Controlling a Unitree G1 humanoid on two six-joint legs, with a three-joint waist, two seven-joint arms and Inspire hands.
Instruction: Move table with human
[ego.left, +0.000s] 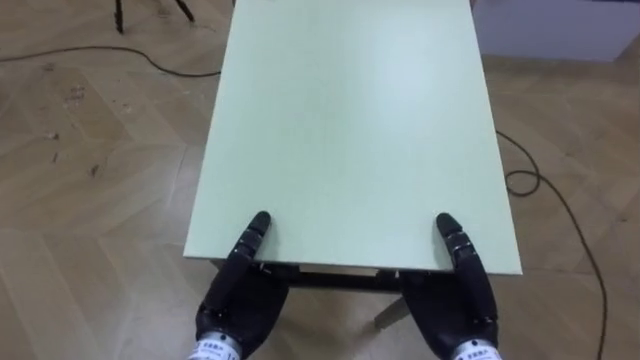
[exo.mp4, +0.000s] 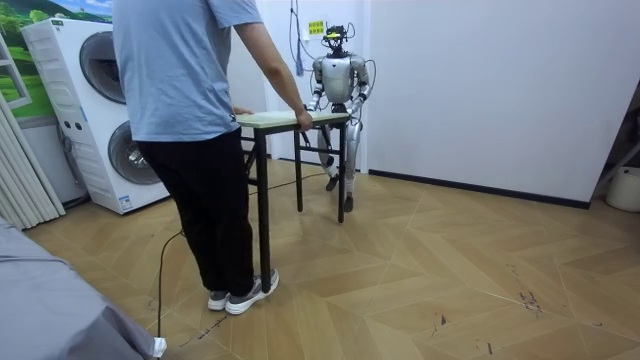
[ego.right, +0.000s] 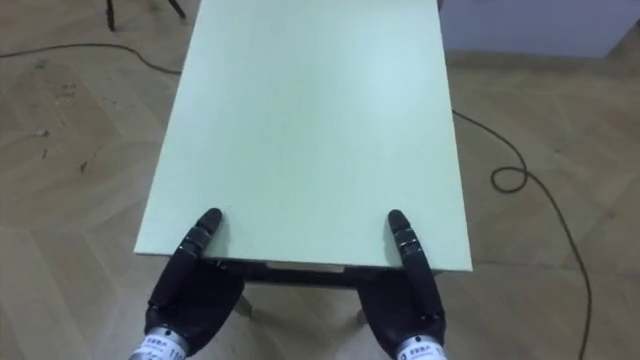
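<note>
A pale green table stretches away from me, its near edge just in front of my body. My left hand clamps that edge near its left corner, thumb lying on top and the other fingers hidden beneath. My right hand holds the same edge near the right corner in the same way. In the room view a person in a blue shirt stands at the table's other end, one hand on its edge. I stand at the far end, close to the white wall.
A dark cable loops over the wooden floor right of the table. Dark stand legs show at the top left, a white unit at the top right. Washing machines stand behind the person.
</note>
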